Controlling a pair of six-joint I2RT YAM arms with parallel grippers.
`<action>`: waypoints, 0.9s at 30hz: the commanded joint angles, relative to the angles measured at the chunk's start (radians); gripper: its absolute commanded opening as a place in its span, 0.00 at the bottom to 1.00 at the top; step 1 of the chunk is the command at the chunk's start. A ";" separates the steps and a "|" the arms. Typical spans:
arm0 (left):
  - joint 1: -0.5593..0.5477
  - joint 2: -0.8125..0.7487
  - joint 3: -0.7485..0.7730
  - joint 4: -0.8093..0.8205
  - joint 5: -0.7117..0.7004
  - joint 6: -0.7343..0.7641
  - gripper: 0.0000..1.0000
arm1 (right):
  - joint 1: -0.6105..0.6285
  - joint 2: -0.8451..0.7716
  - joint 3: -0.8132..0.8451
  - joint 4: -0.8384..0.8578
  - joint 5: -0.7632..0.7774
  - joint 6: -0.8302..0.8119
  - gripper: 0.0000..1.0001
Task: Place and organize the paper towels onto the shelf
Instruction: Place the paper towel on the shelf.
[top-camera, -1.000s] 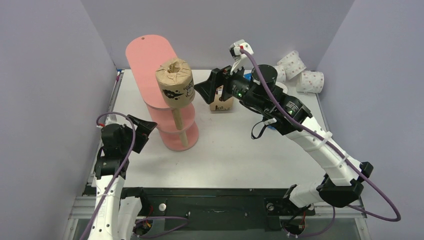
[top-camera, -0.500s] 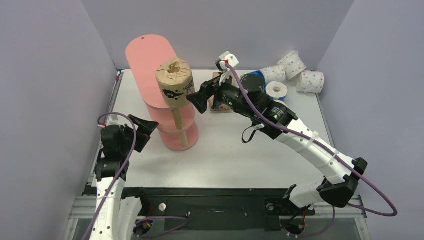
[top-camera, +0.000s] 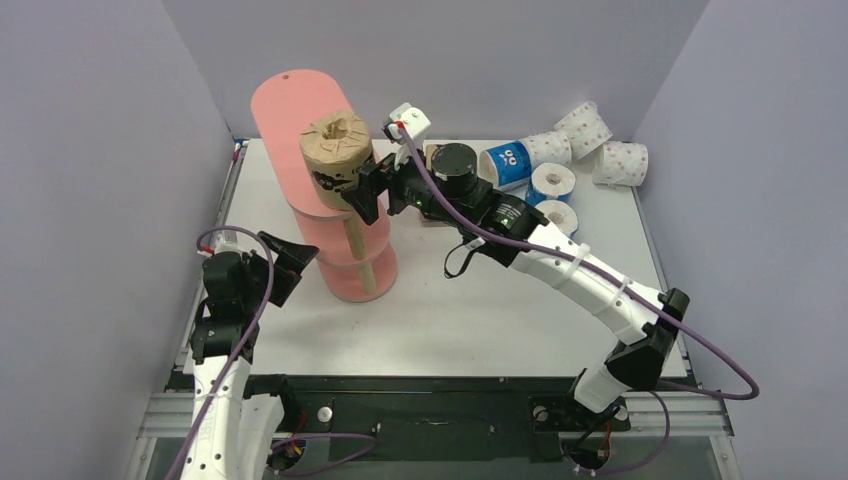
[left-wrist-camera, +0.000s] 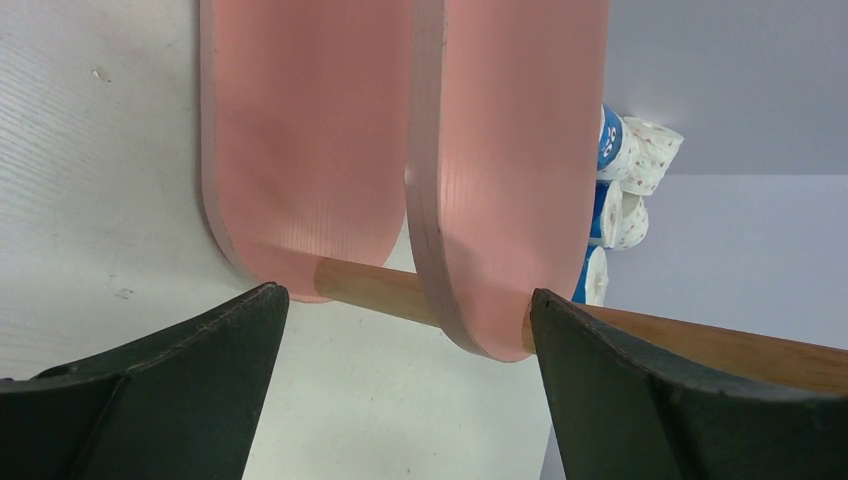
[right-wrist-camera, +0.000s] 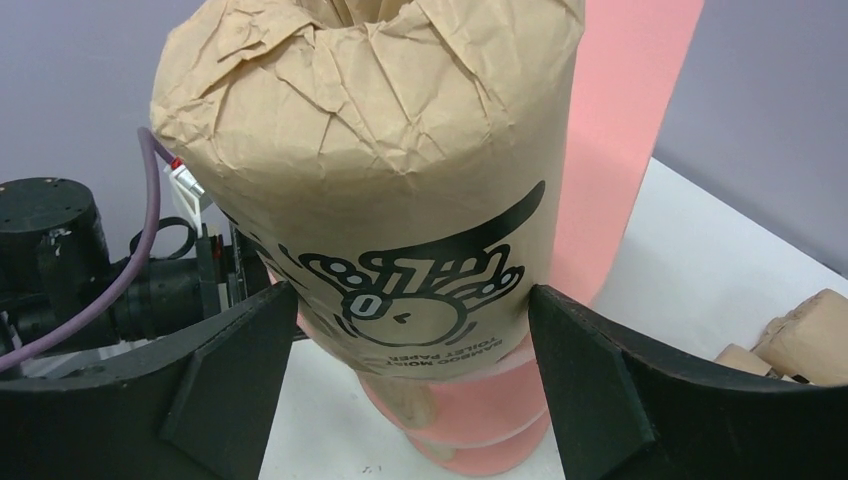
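The salmon-pink shelf (top-camera: 296, 118) stands at the left of the table. One brown paper towel roll (top-camera: 334, 154) with black print stands upright on its top board. My right gripper (top-camera: 363, 190) is open, with its jaws on either side of this roll's lower half (right-wrist-camera: 400, 200). My left gripper (top-camera: 290, 262) is open and empty, low beside the shelf's bottom boards (left-wrist-camera: 500, 150). Blue rolls (top-camera: 510, 160) and white pink-dotted rolls (top-camera: 620, 162) lie at the far right. More brown rolls (right-wrist-camera: 805, 335) lie behind my right arm.
A light wooden post (top-camera: 355, 245) joins the shelf boards at the front. Purple walls close in the table on the left, back and right. My right arm stretches across the middle of the table from the near right.
My right gripper has moved left and down from just right of the roll on top of the shelf and now straddles it. That roll has shifted slightly left. The left arm has not moved.
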 joint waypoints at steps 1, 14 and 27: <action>0.002 -0.011 0.006 0.009 -0.003 0.031 0.90 | 0.015 0.044 0.064 0.012 0.066 -0.024 0.80; 0.003 -0.006 0.017 -0.021 -0.024 0.039 0.90 | 0.017 0.182 0.193 0.031 0.149 -0.017 0.79; 0.002 -0.002 0.010 -0.030 -0.028 0.048 0.90 | -0.011 0.380 0.438 -0.018 0.103 0.002 0.79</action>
